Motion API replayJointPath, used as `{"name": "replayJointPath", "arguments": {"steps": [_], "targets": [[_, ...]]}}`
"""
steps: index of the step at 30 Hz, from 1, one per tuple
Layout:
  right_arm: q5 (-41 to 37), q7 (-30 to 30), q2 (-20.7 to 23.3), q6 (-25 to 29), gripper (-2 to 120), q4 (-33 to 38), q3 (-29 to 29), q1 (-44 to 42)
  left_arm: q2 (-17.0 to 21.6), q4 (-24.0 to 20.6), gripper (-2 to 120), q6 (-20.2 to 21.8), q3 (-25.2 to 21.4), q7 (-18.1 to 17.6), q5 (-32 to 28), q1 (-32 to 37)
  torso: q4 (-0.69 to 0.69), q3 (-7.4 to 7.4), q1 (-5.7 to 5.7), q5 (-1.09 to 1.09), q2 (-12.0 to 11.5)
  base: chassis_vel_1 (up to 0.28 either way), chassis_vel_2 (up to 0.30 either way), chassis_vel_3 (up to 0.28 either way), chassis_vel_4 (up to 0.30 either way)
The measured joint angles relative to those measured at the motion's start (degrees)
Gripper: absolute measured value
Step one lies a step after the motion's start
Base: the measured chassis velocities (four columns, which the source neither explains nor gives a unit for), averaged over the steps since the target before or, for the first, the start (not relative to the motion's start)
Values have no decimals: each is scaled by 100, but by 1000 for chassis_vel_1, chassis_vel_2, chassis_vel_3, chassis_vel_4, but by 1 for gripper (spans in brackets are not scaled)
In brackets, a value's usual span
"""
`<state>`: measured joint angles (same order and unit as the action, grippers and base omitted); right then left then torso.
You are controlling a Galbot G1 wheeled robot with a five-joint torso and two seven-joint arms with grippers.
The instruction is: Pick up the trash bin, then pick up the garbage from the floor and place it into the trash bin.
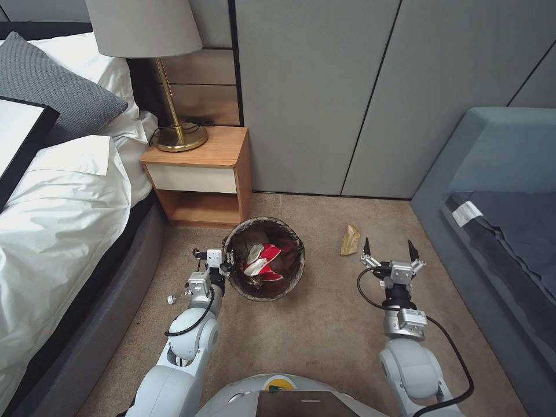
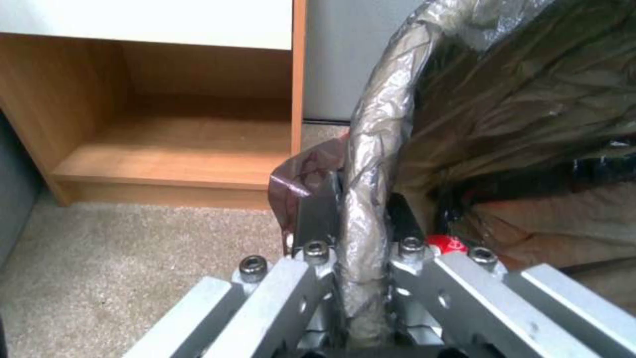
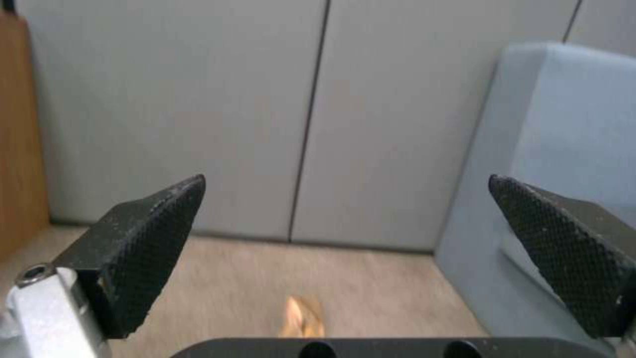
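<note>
Head view, centre frame: the left gripper (image 1: 227,262) is clamped on the rim of the round bag-lined trash bin (image 1: 264,258), steadying it. Lower right, the right gripper (image 1: 389,251) gapes empty well short of the tan paper bag (image 1: 349,239).

Left wrist view, lower centre: fingers (image 2: 317,219) pinch the liner-wrapped rim.

Right wrist view: wide-spread pads (image 3: 149,251) frame that bag (image 3: 303,316), presumably for approach.

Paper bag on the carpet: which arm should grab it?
Right. The right end effector is open and hovers well short of the paper bag, which shows between its fingers in the right wrist view. The left end effector is shut on the bin rim.
</note>
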<state>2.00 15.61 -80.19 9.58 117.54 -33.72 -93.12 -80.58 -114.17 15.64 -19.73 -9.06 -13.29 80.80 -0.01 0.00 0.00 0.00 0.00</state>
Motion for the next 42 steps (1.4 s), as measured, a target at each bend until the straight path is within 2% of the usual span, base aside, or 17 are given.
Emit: {"name": "replayJointPath", "arguments": {"steps": [8, 14, 27, 42], "targets": [[15, 101, 33, -519, 100, 416, -175, -613, 5, 2, 2, 2, -10, 6, 2, 16, 1, 0, 0, 0, 0, 0, 0, 0, 0], [-280, 341, 206, -969, 100, 790, -242, -1144, -6, 13, 0, 4, -37, 6, 3, 33, 1, 0, 0, 0, 0, 0, 0, 0, 0], [-804, 661, 473, -1542, 100, 1066, -206, -1840, -85, 13, 0, 4, -62, 1, 56, 84, 0, 0, 0, 0, 0, 0, 0, 0, 0], [-1248, 891, 696, -1924, 100, 1187, -172, -2251, -99, 23, 0, 4, -38, 1, 60, 47, 0, 0, 0, 0, 0, 0, 0, 0, 0]]}}
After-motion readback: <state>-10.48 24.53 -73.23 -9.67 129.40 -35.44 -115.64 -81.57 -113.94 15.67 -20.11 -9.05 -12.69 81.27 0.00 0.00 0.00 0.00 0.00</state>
